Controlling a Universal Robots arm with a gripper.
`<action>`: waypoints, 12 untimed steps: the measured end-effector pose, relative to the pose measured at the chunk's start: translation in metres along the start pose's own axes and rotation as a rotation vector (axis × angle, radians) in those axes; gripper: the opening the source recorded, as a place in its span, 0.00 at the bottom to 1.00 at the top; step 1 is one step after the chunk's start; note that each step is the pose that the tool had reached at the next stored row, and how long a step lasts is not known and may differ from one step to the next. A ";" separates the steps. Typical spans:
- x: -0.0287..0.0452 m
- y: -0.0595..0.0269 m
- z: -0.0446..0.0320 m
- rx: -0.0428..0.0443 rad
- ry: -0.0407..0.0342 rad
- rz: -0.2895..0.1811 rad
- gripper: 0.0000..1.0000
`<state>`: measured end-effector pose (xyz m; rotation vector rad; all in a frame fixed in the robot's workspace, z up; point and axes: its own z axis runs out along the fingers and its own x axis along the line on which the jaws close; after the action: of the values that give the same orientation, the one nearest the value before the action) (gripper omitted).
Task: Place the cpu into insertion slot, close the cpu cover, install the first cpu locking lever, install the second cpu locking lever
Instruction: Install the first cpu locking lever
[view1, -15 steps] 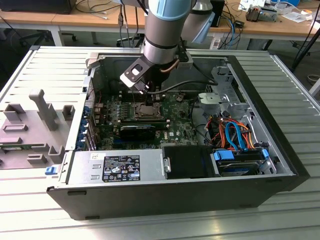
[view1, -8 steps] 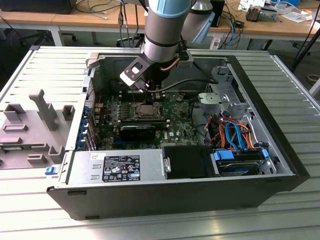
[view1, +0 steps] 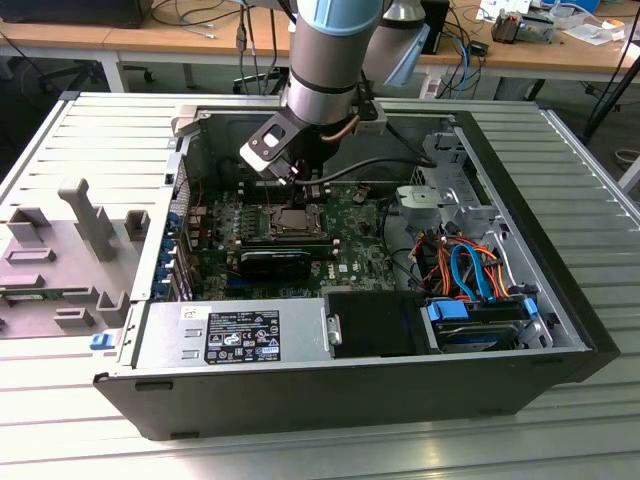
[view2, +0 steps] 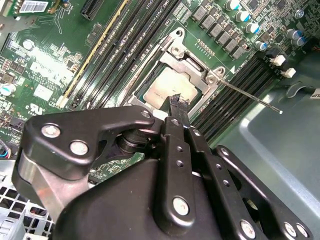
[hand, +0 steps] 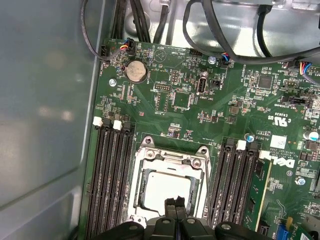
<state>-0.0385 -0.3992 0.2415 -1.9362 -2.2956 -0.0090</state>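
The end effector (hand: 175, 204) has its fingers together, the tips right over the near edge of the cpu (hand: 162, 186). The cpu lies flat in the insertion slot (hand: 142, 175), framed by the lowered cpu cover (hand: 172, 157).

Exterior view overlooks case (view1: 300, 400); both wrist views closely share insertion slot (view2: 145, 91) (hand: 140, 186).

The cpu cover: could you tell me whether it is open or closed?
Closed: the cpu cover lies flat around the cpu, whose pale top shows through its cut-out in both wrist views.
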 end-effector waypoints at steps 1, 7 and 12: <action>0.0000 0.0000 -0.0001 0.0000 0.0000 0.000 0.11; 0.0000 0.0000 -0.0001 0.0042 -0.0033 -0.038 0.11; 0.0000 0.0000 -0.0001 0.0104 -0.0081 -0.094 0.11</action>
<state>-0.0385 -0.3992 0.2416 -1.8247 -2.3851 0.0010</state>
